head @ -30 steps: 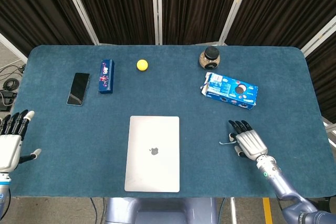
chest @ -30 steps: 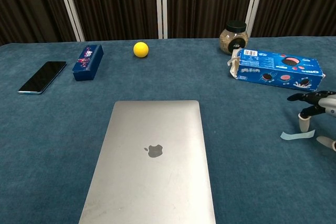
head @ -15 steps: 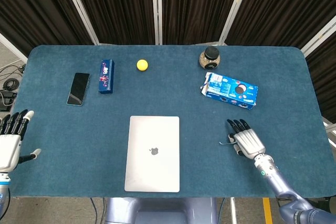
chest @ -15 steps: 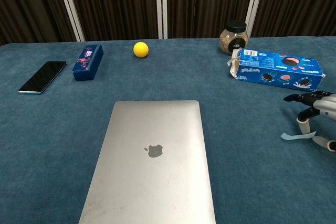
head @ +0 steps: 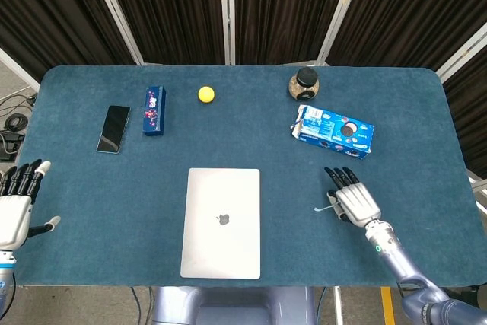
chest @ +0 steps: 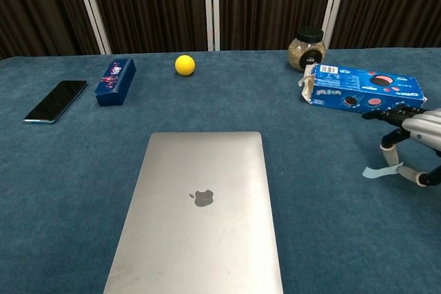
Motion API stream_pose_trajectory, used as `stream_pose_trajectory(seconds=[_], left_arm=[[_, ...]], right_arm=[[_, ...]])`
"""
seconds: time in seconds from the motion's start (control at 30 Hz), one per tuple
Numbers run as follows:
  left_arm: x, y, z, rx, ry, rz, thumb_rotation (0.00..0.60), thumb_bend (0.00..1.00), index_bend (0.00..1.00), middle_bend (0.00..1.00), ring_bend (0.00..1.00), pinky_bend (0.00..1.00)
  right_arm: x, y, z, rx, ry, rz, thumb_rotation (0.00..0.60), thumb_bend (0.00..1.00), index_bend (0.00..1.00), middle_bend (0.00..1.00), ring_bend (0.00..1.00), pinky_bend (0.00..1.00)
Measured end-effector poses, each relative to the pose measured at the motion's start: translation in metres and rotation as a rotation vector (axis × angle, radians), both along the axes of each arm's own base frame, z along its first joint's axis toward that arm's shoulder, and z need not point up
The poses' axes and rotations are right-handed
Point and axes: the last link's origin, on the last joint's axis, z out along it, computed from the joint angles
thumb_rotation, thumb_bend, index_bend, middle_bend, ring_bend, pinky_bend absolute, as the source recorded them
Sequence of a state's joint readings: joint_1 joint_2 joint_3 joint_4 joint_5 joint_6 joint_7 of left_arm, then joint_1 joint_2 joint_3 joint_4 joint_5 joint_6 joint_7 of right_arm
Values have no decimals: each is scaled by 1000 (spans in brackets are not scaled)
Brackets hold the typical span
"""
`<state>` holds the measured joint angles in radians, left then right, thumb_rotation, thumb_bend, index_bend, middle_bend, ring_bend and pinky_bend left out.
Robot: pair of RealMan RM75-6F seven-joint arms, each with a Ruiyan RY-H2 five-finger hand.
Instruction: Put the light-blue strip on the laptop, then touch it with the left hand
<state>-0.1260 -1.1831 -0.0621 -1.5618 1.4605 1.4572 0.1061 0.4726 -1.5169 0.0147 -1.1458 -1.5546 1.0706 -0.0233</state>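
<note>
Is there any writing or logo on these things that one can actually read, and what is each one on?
Apple logo, no words: on the lid of the closed laptop.
Blue cookie box: white print and pictures of dark round cookies, lettering too blurred to read.
Small dark-blue box: pink and white markings, too small to read.
Phone, jar, yellow ball: no text visible.

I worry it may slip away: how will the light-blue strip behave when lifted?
Thin and small, the light-blue strip probably weighs almost nothing and bends easily. Pinched at one end by the right robot hand, it may droop or flutter.
</note>
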Motion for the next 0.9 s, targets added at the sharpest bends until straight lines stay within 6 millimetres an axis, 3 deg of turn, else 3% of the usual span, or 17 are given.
stream_pose_trajectory(seconds=[0.4, 0.63, 0.9], left_arm=[[-2, 2, 1, -5, -15, 10, 600, 0, 0, 0, 0, 0], [-4, 4, 3, -9, -31, 23, 600, 0, 0, 0, 0, 0], [-9, 7, 4, -13, -42, 41, 600, 0, 0, 0, 0, 0]], right_arm=[[75, -29, -13, -3, 41, 215, 600, 396, 619, 0, 0, 0], [127, -44, -36, 21, 109, 344, 600, 398, 626, 0, 0, 0], [189, -48, -73, 64, 131, 444, 600, 401, 632, 0, 0, 0]])
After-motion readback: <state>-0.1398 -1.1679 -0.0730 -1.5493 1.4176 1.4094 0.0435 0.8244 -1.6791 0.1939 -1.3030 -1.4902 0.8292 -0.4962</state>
